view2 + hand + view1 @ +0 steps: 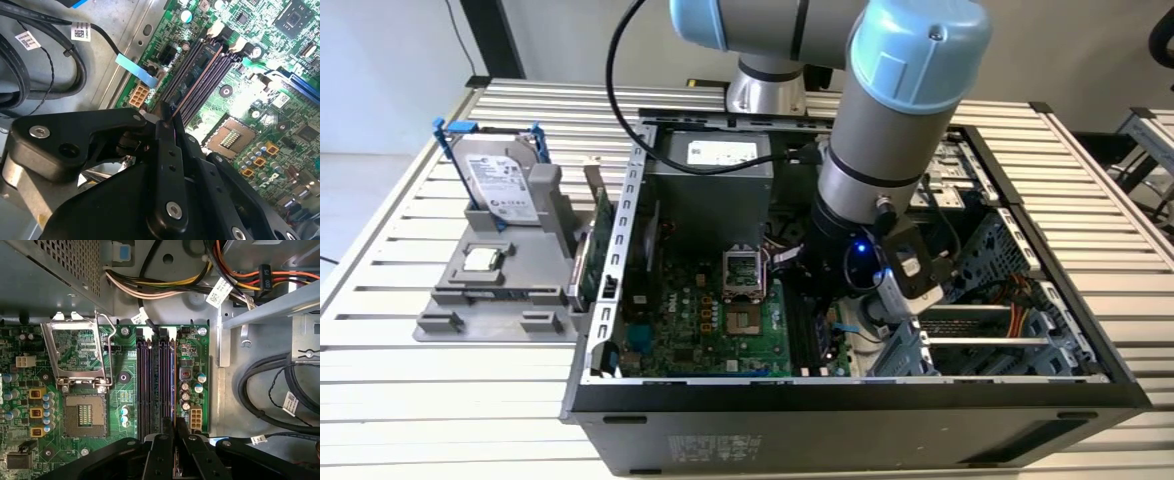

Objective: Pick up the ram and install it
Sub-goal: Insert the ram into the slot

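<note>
My arm reaches down into the open computer case (854,395), its wrist (854,250) over the right part of the green motherboard (707,320). In both wrist views my gripper (175,424) (170,114) hangs just above the black memory slots (145,380). Its two black fingers are closed on a thin stick seen edge-on, the ram (173,380) (197,80). The ram runs from the fingertips along the slot nearest the board's edge. I cannot tell whether it sits in that slot or hovers over it.
A CPU socket (85,415) with its lid (75,350) raised lies beside the slots. Wire bundles (165,287) and black cables (270,405) crowd the case. Outside it, a grey fixture (494,290) holds a hard drive with blue rails (500,175) and a thin green board (582,268).
</note>
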